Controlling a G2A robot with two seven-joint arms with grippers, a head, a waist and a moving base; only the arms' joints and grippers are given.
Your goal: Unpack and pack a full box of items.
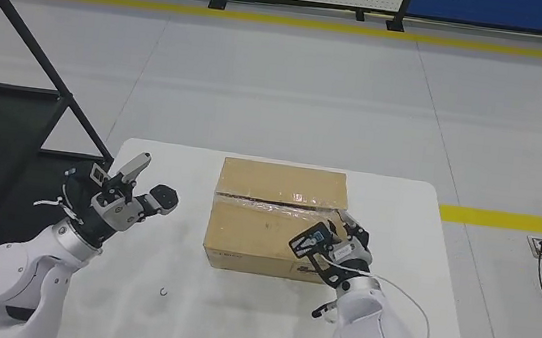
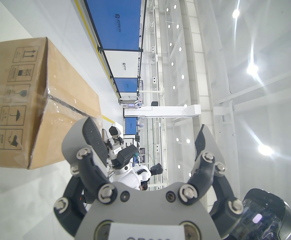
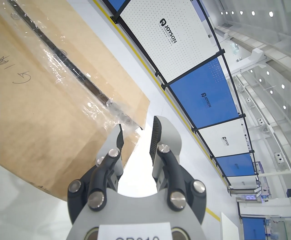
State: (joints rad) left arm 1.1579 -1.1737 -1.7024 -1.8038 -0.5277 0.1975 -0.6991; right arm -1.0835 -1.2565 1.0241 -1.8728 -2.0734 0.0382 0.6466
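**Taped box (image 1: 276, 210) on table (image 1: 234, 316): contents of scene**

- right gripper (image 3: 138, 128): nearest item in the right wrist view. Jaws spread partway, with white surface showing through the gap. It sits at the box's right end, at the upper corner where the seam runs out. One finger (image 3: 112, 143) lies just beside the loose tape end and the cardboard corner. Cannot tell whether they touch.
- left gripper (image 2: 146, 134): nearest item in the left wrist view. Jaws spread wide. It is held above the table's left part, apart from the box's left end, with that end face in its sight.
- table: white, rectangular, the largest item. It carries the box.
- box: brown cardboard, flaps shut. It stands at the table's middle, nearer the far edge, with its long side running left to right. There are handling symbols on the left end face and pen marks on top.
- tape (image 1: 287, 201): clear and glossy. It runs along the top seam and folds down over both ends, and is crumpled at the right corner.
- small dark thing (image 1: 165, 292): on the table's near left part, well apart from the box. Too small to identify.
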